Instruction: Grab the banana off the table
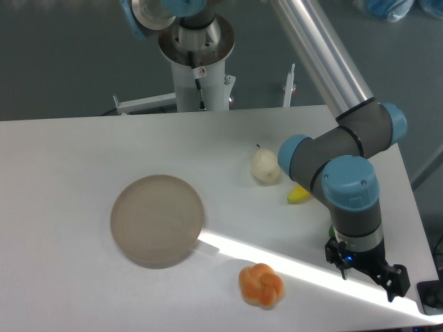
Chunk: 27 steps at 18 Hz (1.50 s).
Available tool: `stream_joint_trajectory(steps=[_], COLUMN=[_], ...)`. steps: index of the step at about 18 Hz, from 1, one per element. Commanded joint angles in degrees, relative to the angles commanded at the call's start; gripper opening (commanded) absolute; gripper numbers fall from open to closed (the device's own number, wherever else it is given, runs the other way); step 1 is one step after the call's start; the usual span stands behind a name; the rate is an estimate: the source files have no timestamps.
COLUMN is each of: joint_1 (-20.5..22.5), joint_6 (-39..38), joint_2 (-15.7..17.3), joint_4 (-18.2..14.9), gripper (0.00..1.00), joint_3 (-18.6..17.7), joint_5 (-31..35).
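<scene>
The banana (298, 196) lies on the white table (83, 152), mostly hidden behind the arm, just beside the pear (265, 167). The tool (370, 275) hangs low near the table's edge; I cannot tell if it is spread.

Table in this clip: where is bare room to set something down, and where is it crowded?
The table is bare left of and behind the plate, and in front between plate and bun. The right side is crowded: pear, mostly hidden banana, the arm and gripper.
</scene>
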Motion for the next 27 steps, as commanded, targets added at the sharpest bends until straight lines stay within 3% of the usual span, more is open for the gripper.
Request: stream_joint_trajectory(steps=[8,14,16,19,23,27], joint_1=[0.0,2.37,3.68,6.85,10.89,16.42], joint_6=[-0.97,-0.62,0.17,0.87,7.36,13.61], joint_2=[1.49,6.15,7.9,11.15,14.41,16.96], joint_4=[-0.17,-1.14,-3.41,-10.71,-16.16,-18.02], gripper=[1.0,1.0,1.0,1.0,1.0,1.0], joint_3=[-1.4,-7.9,-9.57,-11.33,-14.75,-20.47], joint_5=[0.35,0.09,-0.17,-0.44,-0.44,-0.88])
